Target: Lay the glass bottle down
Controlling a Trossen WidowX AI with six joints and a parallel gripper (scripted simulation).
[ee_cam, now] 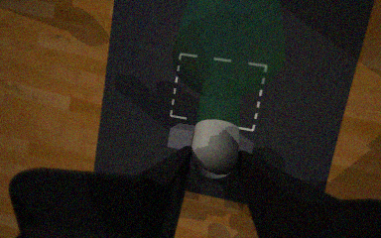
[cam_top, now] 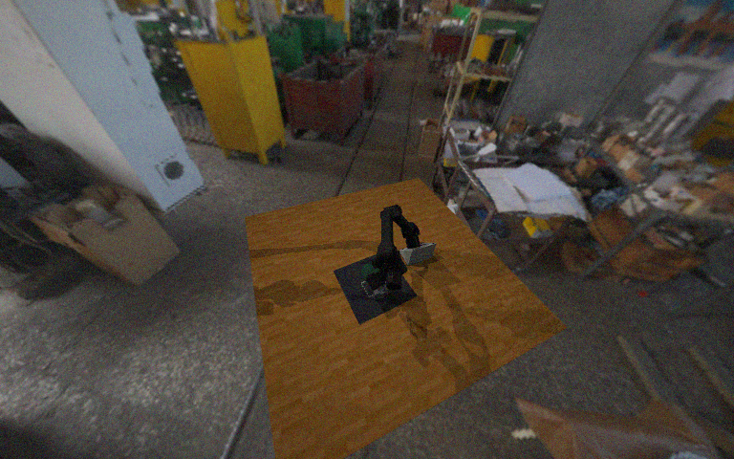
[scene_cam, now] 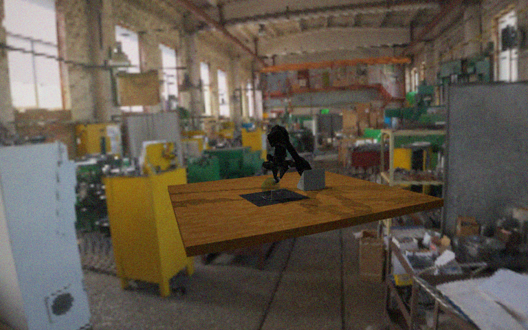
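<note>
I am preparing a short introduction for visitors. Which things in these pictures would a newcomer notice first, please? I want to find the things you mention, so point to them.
Probably the black arm (cam_top: 388, 238) (scene_cam: 287, 144), dark above the orange-brown wooden table (cam_top: 324, 379) (scene_cam: 233, 229). Next, the tall yellow cabinet (cam_top: 232, 92) (scene_cam: 136, 225), standing on the floor beyond the table in the top view. Up close, the bottle's pale top (ee_cam: 216, 144) sits between the dark fingers.

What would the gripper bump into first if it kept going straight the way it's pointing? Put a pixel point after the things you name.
Probably the grey U-shaped rest (ee_cam: 180, 136), on the dark mat (cam_top: 359, 311) (scene_cam: 257, 201) (ee_cam: 134, 40). The gripper (cam_top: 386, 285) (scene_cam: 277, 179) (ee_cam: 213, 155) points down at it, gripping the glass bottle (cam_top: 369, 270) (scene_cam: 268, 183) (ee_cam: 225, 45); the remaining gap is hard to judge.
</note>
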